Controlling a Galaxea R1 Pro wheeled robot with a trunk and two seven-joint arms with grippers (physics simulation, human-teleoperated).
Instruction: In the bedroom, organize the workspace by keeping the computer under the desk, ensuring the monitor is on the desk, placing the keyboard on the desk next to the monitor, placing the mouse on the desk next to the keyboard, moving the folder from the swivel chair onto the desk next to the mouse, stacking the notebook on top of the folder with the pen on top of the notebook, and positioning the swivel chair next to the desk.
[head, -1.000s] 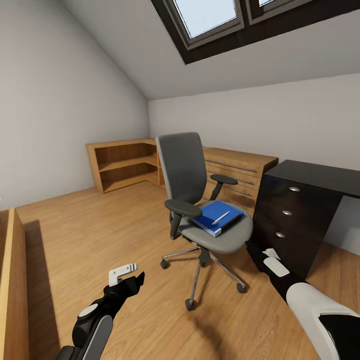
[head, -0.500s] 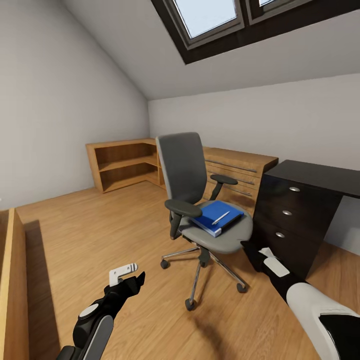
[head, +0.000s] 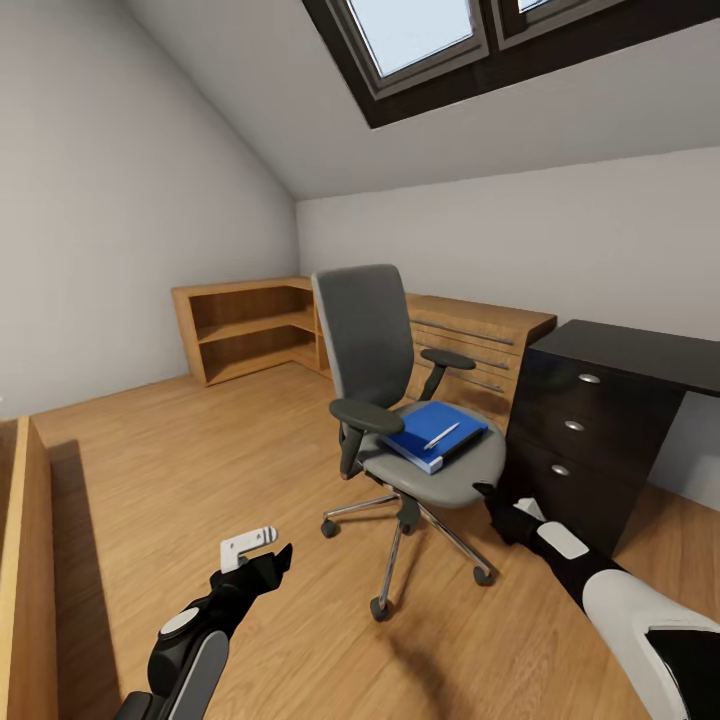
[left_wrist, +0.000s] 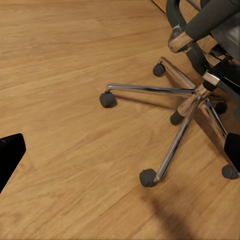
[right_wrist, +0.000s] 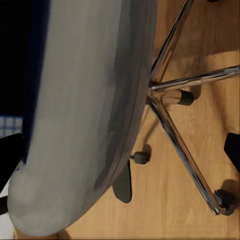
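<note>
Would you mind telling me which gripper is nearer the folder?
Right. The right gripper is just beside the seat edge, near the folder; the left gripper hangs low over the floor, farther away.

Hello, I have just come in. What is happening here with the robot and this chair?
The robot stands in front of the swivel chair, where the blue folder lies on the seat with the pen on top. Its right tool reaches toward the front edge of the seat, close to it, but holds nothing yet. The left tool hangs low over the wooden floor, away from the chair. The black desk stands just right of the chair.
</note>
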